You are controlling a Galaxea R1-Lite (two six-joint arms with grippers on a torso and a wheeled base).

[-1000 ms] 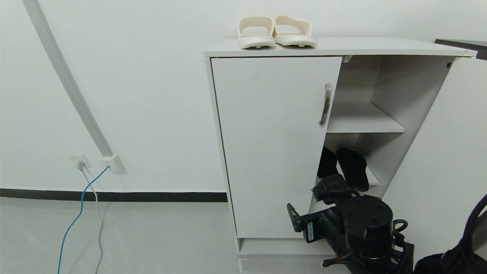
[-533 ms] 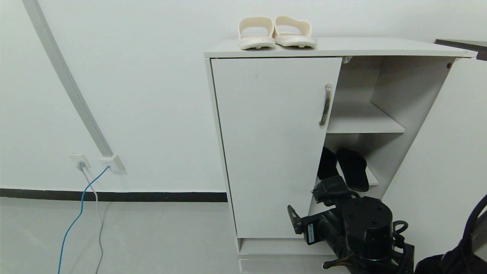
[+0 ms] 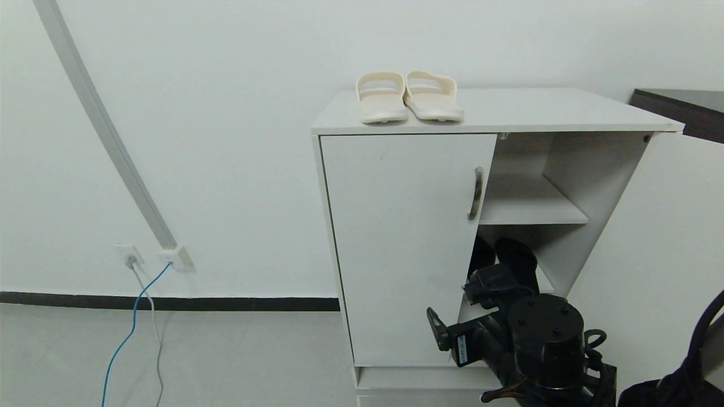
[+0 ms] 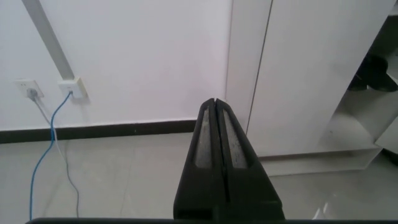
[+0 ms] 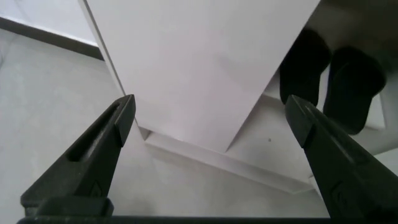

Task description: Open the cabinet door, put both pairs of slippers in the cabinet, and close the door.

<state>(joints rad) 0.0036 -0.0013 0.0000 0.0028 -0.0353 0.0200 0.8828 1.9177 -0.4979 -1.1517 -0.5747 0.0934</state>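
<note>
Plainly, the right gripper (image 5: pixel 210 106) has its jaws spread wide with nothing between them, low before the cabinet (image 3: pixel 509 110). It faces the bottom edge of the closed door (image 3: pixel 401 243) and the black slippers (image 5: pixel 336 78), which lie side by side on the lower shelf (image 5: pixel 261 149). The left gripper (image 4: pixel 214 102) has its fingers pressed together, empty, above the floor (image 4: pixel 124 168) beside the cabinet. The open door (image 3: pixel 667 254) stands swung out on the robot's right. The cream slippers (image 3: pixel 407 96) sit as a pair on the cabinet top, above the closed door. I judge one pair stowed and the second pair now due. The next move probably calls for lifting an arm to the cabinet top, gripping the cream pair, setting it on the bare upper shelf (image 3: pixel 531 212), then closing the door.
</note>
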